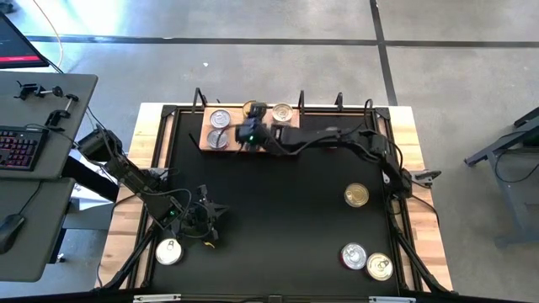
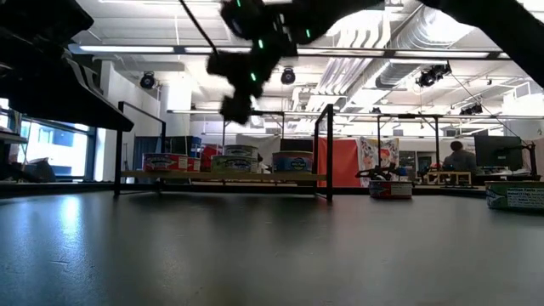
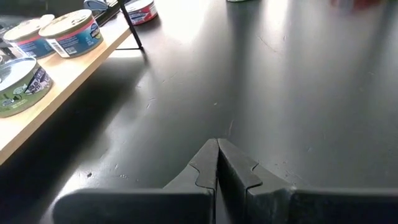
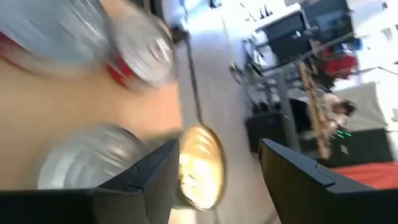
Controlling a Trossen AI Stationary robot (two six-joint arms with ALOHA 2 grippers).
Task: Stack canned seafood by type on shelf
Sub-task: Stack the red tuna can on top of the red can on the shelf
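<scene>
With my right gripper (image 1: 250, 132) spread over the shelf (image 1: 249, 150), several tins (image 1: 219, 119) sit there and five (image 1: 356, 196) wait on the mat (image 1: 278, 210).

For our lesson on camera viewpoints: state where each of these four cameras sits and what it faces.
High: overhead, looking down; both arms, shelf.
Low: table height, facing the shelf; an arm overhead.
Left wrist: past the shut left gripper, across the black mat.
Right wrist: between the open right gripper fingers, a gold can.
All share the shelf.
</scene>
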